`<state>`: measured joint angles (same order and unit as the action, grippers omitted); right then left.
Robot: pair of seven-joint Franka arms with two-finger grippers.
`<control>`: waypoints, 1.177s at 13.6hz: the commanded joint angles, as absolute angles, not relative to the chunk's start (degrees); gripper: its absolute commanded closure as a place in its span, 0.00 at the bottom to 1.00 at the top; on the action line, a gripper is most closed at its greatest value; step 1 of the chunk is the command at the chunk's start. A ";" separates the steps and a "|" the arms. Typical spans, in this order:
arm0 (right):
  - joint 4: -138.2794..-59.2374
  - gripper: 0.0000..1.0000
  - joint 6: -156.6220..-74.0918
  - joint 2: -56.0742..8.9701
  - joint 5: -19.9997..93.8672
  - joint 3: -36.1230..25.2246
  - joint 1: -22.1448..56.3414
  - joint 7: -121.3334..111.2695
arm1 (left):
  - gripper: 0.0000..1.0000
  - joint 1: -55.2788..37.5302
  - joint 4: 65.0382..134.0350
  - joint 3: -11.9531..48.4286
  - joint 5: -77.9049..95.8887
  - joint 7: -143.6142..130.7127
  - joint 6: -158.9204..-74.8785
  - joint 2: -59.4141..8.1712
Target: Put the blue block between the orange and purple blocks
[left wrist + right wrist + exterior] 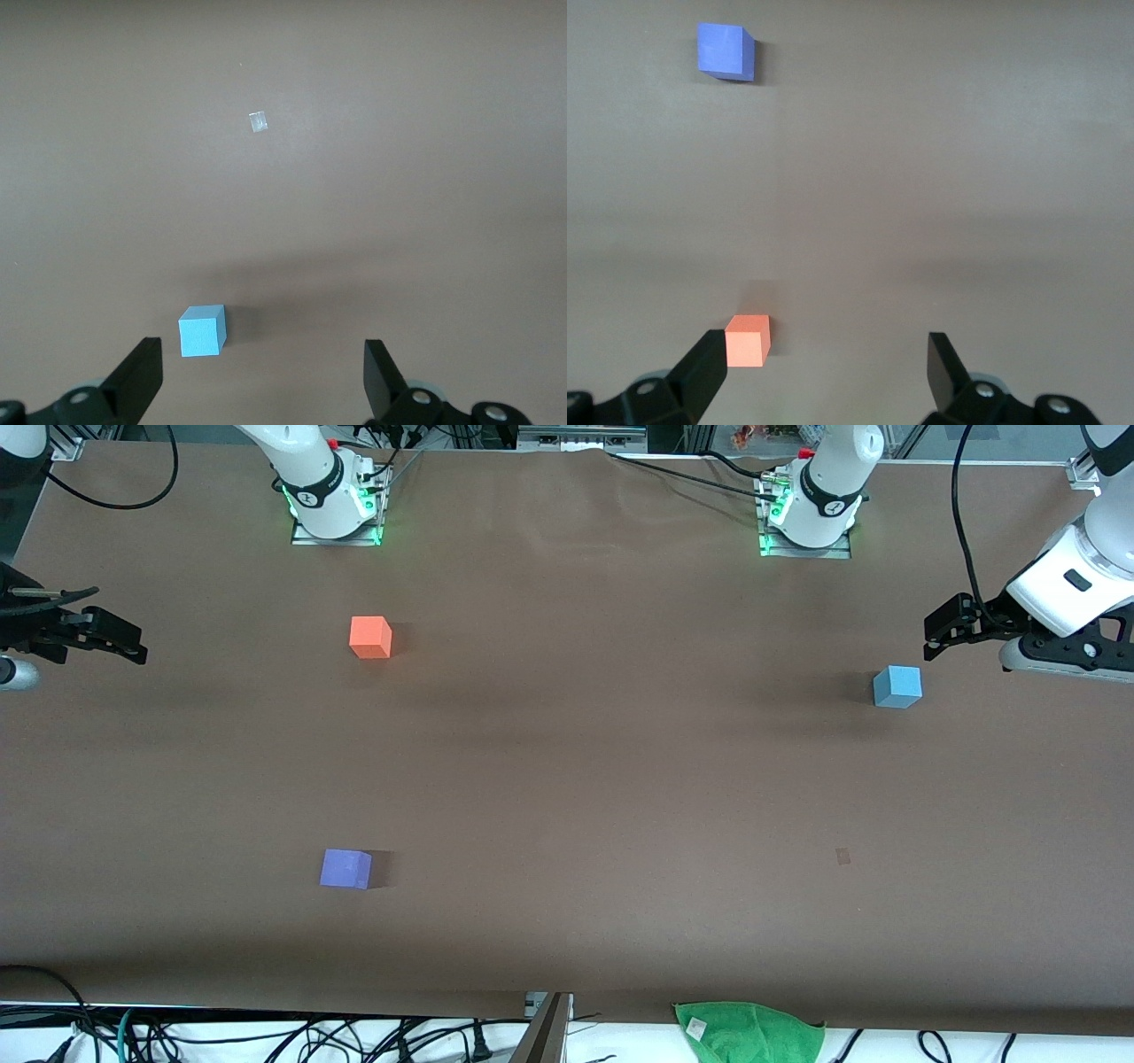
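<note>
Nothing done: blue block (897, 686) untouched on desk, far from orange block (370, 638) and purple block (345, 868). Left hand (930, 638) and right hand (133, 646) both wide, empty.

The setting was a robotics laboratory. A wide table (567, 779) covered in plain brown sheeting carried two white robot arm bases (337, 505) bolted to metal plates with green indicator lights. Loose black cables (266, 1036) ran along the table's edge nearest the front camera. Aluminium framing (580, 434) stood past the bases.
</note>
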<state>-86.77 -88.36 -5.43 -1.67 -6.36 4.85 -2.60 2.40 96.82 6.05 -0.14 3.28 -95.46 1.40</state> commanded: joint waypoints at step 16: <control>-86.40 0.00 -88.42 -5.27 -2.11 -5.80 4.57 -2.72 | 0.00 2.46 94.31 6.06 -0.70 3.51 -95.10 0.00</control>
